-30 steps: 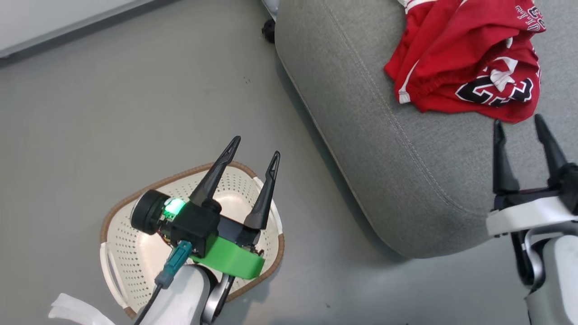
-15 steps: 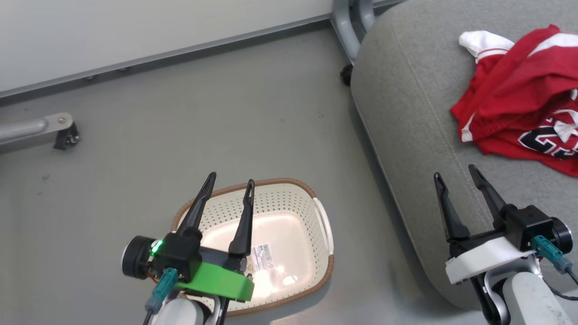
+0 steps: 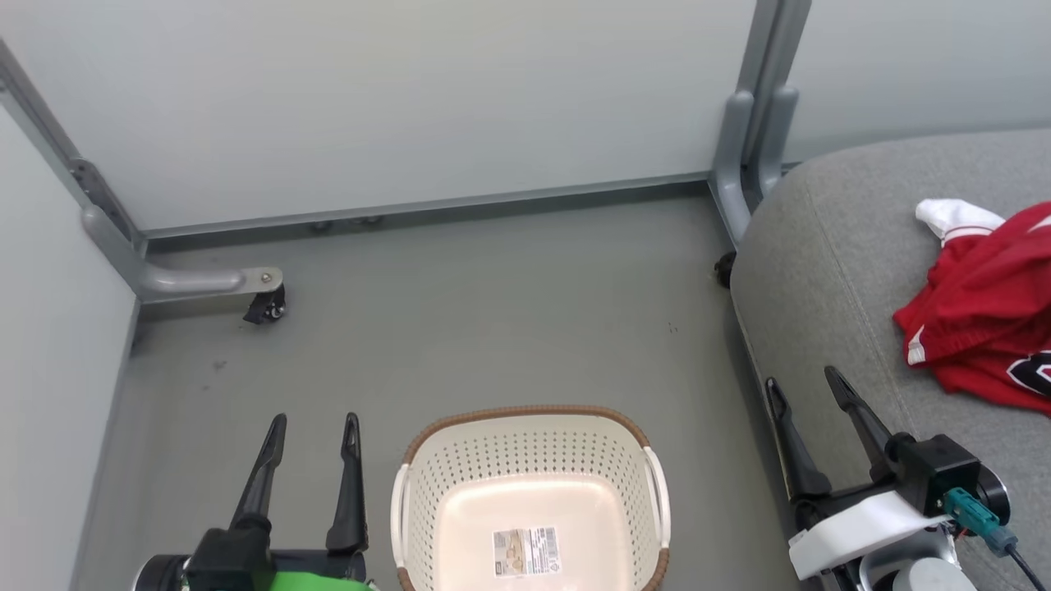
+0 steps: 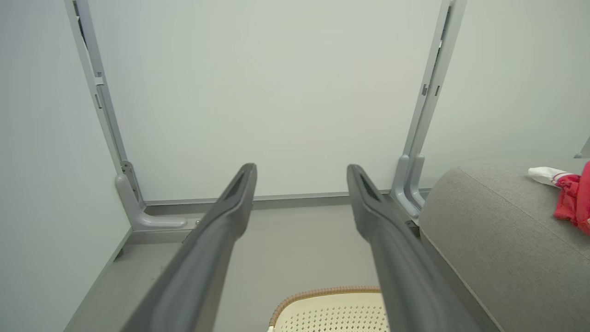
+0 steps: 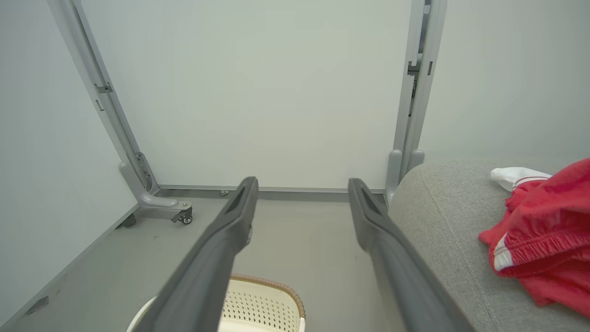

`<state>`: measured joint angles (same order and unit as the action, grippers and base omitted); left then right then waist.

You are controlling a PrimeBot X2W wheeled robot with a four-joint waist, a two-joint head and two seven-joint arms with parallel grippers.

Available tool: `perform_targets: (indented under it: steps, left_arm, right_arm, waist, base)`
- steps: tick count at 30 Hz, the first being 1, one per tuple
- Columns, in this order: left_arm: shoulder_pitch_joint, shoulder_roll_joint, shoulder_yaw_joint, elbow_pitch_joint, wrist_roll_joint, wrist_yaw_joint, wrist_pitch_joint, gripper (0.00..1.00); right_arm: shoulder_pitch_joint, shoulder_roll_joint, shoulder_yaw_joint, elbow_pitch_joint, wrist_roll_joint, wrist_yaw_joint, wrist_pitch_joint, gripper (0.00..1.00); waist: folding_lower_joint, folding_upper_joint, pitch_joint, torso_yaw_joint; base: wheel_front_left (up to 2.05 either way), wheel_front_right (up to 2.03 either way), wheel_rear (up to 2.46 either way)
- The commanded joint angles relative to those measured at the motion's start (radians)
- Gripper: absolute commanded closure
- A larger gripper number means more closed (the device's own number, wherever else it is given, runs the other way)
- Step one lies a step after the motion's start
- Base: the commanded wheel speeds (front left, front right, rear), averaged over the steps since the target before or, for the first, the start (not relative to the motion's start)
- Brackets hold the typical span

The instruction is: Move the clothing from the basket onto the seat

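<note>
Head view: partition foot (image 3: 193,281) beyond basket (image 3: 525,410), seat (image 3: 821,271) at right.

My head camera looks steeply down from above: basket (image 3: 525,411) at 6 o'clock, seat (image 3: 821,287) at 3 o'clock. Both wrist cameras sit low, facing level toward the wall (image 3: 410,107) at 12. All three share basket, seat, wall.
</note>
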<state>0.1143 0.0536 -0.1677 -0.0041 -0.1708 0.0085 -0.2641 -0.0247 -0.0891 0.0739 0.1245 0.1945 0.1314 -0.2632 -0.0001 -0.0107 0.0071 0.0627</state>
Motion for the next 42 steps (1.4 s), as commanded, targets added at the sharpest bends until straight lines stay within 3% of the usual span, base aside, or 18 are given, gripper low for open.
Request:
perform_targets:
  steps: [1, 10, 15, 42]
  left_arm:
    - [0.028, 0.0, 0.022, -0.013, 0.015, -0.004, 0.0, 0.0]
    - [0.139, -0.002, 0.088, -0.076, 0.049, -0.031, -0.001, 0.0]
    - [0.192, -0.003, 0.082, -0.073, 0.059, -0.022, -0.001, 0.0]
    - [0.203, -0.003, 0.07, -0.016, 0.091, -0.062, -0.001, 0.0]
  right_arm:
    - [0.028, 0.003, -0.008, -0.006, -0.001, -0.001, -0.002, 0.0]
    - [0.131, 0.019, -0.014, -0.027, 0.0, -0.001, -0.002, 0.0]
    - [0.176, 0.025, -0.018, -0.026, 0.005, -0.001, -0.002, 0.0]
    - [0.208, 0.03, 0.003, -0.014, -0.027, -0.001, -0.002, 0.0]
  waist:
    - [0.0001, 0.0107, -0.078, 0.062]
    - [0.0001, 0.0107, -0.126, 0.029]
    - [0.0001, 0.0107, -0.143, 0.008]
    - [0.0001, 0.0107, -0.162, -0.005]
  base:
    - [0.0, 0.0, 0.0]
    - [0.0, 0.0, 0.0]
    - [0.0, 0.0, 0.0]
    - [0.0, 0.0, 0.0]
